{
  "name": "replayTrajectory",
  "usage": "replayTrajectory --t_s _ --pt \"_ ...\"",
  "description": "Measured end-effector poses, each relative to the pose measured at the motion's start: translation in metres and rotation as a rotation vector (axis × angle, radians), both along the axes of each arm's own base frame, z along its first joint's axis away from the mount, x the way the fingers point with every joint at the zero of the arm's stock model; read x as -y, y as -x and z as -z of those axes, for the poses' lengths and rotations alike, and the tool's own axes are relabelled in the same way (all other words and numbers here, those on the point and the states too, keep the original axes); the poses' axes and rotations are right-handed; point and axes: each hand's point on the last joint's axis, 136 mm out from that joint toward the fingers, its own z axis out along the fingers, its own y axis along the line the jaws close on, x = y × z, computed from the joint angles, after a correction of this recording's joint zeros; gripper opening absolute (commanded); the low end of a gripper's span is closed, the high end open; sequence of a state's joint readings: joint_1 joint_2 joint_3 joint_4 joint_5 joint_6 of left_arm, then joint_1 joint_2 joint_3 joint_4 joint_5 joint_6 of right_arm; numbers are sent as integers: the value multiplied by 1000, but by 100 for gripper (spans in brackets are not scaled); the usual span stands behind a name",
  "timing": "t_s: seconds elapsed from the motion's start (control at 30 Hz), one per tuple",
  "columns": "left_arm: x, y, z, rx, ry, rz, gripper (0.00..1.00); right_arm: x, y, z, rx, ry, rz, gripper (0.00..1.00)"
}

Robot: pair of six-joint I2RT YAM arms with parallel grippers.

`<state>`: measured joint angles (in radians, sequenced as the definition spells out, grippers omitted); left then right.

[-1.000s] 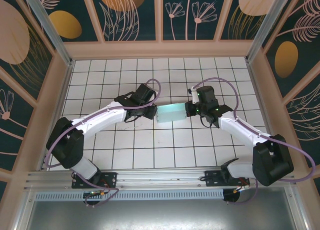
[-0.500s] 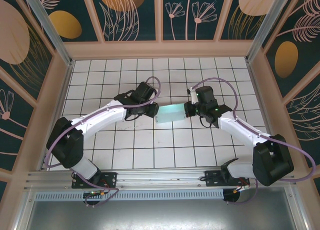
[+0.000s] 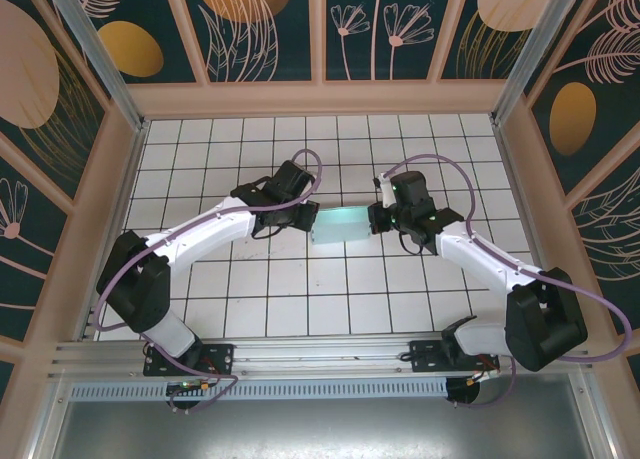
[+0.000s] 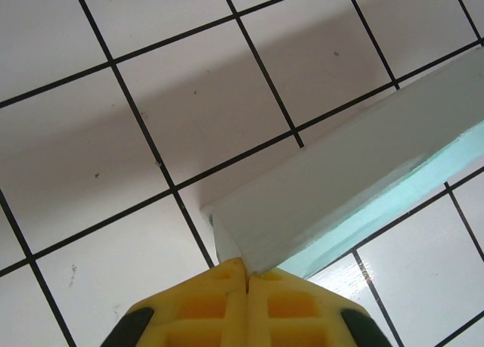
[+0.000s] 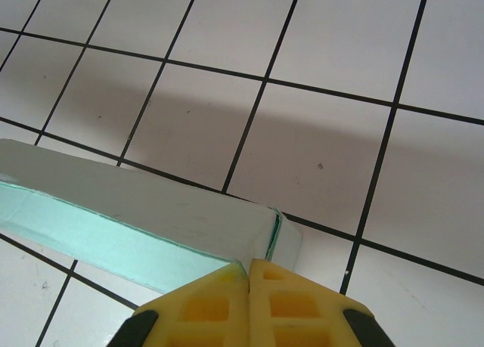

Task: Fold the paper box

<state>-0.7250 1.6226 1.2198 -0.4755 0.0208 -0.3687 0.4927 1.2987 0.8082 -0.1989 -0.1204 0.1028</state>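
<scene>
- White-tiled table (image 3: 200, 149) with black grout lines, walled by a wooden frame and dark panels painted with leaves and flowers.
- the paper box (image 3: 343, 224): pale mint card lying crosswise near the table's centre, seen from above as a narrow rectangle.
- left gripper (image 3: 310, 219): just left of the table's centre, at the box's left end.
- Left wrist view: left gripper (image 4: 247, 275) has its yellow fingers pressed tight together. A corner of the box (image 4: 355, 173) runs into the seam between them, so it is clenched on the card.
- right gripper (image 3: 375, 219): just right of the table's centre, at the box's right end.
- Right wrist view: right gripper (image 5: 249, 275) is likewise clamped, with the mint edge of the box (image 5: 151, 203) entering between the fingertips.
- Both wrist views: the box's outer wall reads whitish, its inner face mint, and its shadow falls on the table's tiles beyond it.
- Cannot tell whether the box's underside touches the table.
</scene>
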Motion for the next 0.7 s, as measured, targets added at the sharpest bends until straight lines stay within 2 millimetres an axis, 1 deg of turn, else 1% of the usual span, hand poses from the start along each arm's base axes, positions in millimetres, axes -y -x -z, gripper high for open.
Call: replayTrajectory --t_s 0.43,0.7 --pt "8 -1 -3 -97 114 -135 0 5 -3 1 22 41 10 0" --pt "7 -5 -5 -170 196 -198 0 4 -2 1 34 61 9 0"
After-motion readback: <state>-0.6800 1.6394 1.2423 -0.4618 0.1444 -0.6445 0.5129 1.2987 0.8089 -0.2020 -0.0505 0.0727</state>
